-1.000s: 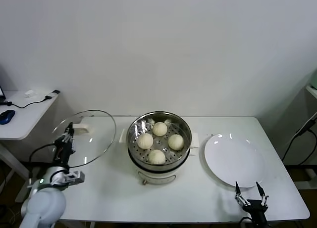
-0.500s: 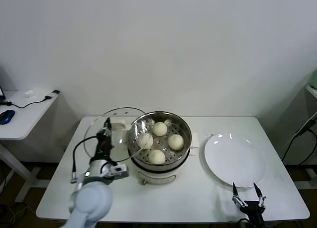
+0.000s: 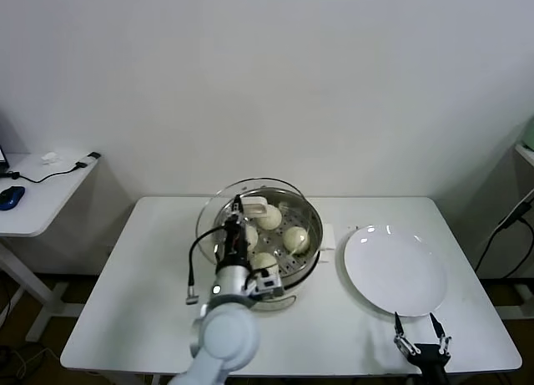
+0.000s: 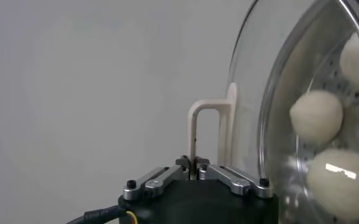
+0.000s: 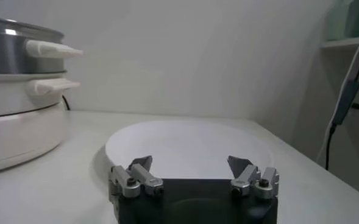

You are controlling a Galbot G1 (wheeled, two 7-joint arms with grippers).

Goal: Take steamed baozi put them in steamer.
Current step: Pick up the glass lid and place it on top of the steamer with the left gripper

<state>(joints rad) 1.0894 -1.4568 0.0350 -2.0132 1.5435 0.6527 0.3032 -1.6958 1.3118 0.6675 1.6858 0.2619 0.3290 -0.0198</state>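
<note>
The left gripper (image 4: 193,163) has its fingers clenched on the cream handle (image 4: 208,131) of the glass lid (image 3: 219,214), holding the lid tilted over the steamer (image 3: 310,235), not seated on its rim. The steamer stands at the middle of the worktop (image 3: 142,293), toward the back edge. Four baozi (image 3: 295,237) lie on its perforated floor, seen partly through the glass. The right gripper (image 5: 192,169) hangs at the front right corner of the worktop, fingers spread and released, grasping nothing, just in front of the white plate (image 3: 392,270) that lies right of the steamer.
</note>
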